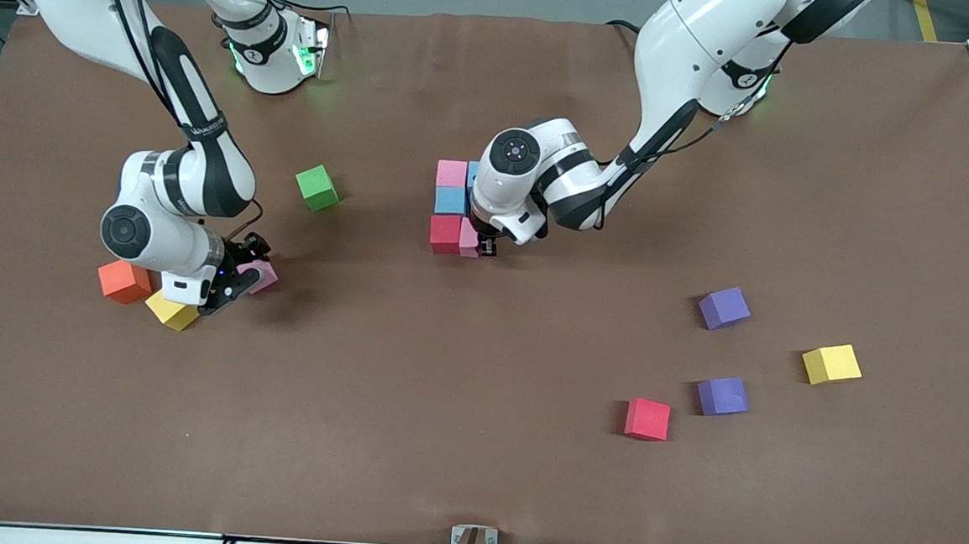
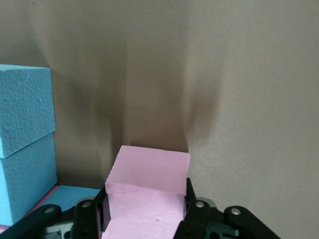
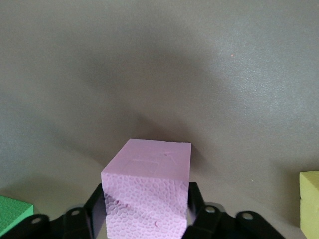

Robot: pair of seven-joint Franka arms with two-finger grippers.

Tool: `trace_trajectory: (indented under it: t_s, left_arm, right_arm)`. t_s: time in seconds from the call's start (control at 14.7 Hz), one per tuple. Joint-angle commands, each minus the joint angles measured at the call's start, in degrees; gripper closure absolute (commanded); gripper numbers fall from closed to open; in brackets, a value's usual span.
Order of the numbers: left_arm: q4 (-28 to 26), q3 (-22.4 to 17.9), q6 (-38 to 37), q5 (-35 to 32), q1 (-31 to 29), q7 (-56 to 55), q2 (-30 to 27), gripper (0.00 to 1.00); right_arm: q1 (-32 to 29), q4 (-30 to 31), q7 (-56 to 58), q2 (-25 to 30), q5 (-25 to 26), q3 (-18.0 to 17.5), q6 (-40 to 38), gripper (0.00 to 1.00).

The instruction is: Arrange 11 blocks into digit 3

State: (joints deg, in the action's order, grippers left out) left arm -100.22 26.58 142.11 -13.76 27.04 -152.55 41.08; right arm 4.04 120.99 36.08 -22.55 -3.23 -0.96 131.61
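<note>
A partial figure stands mid-table: a pink block [image 1: 451, 173], a light blue block [image 1: 449, 200] and a red block [image 1: 445, 233], with another light blue block [image 1: 472, 173] partly hidden by the left arm. My left gripper [image 1: 483, 247] [image 2: 147, 186] is shut on a pink block [image 1: 469, 237] [image 2: 149, 174], set right beside the red one. The light blue blocks [image 2: 25, 114] show in the left wrist view. My right gripper [image 1: 236, 280] [image 3: 146, 191] is closing on another pink block [image 1: 260, 275] [image 3: 149, 169], low at the table near the right arm's end.
An orange cube [image 1: 124, 281] and a yellow cube [image 1: 171, 310] [image 3: 310, 199] lie against the right wrist. A green cube [image 1: 317, 187] [image 3: 12, 211] lies farther back. Toward the left arm's end lie two purple blocks [image 1: 724, 308] [image 1: 722, 396], a yellow block [image 1: 831, 364] and a red block [image 1: 647, 419].
</note>
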Motion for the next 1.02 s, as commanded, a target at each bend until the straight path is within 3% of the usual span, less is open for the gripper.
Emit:
trace_trajectory:
  t_s: [0.0, 0.07, 0.2, 0.54, 0.75, 0.95]
  left_arm:
    - [0.2, -0.2, 0.8, -1.2, 0.4, -1.2, 0.2, 0.26]
    - [0.2, -0.1, 0.8, -1.3, 0.4, -0.9, 0.2, 0.00]
    - [0.2, -0.1, 0.6, -1.3, 0.4, -0.9, 0.0, 0.00]
    - [-0.1, 0.1, -1.1, -1.3, 0.2, -1.0, -2.1, 0.00]
    - [-0.1, 0.3, -5.0, -1.3, -0.1, -0.5, -5.8, 0.00]
    - [0.2, 0.1, -7.4, -1.3, -2.1, 3.4, -9.3, 0.00]
  right_arm:
    - [0.4, 2.1, -0.3, 2.3, 0.2, 0.3, 0.6, 0.64]
    - [0.4, 2.1, -0.2, 2.4, 0.2, 0.3, 0.5, 0.68]
    - [0.5, 1.6, -0.3, 2.6, 0.2, 0.3, 0.4, 0.73]
    - [0.9, -3.7, -4.2, 2.6, -0.5, 0.1, -0.6, 0.74]
    - [3.5, -9.3, -15.1, 2.1, -1.1, 0.0, -4.4, 0.74]
    - [8.7, -15.2, -29.0, 0.6, -7.9, 0.1, -7.2, 0.74]
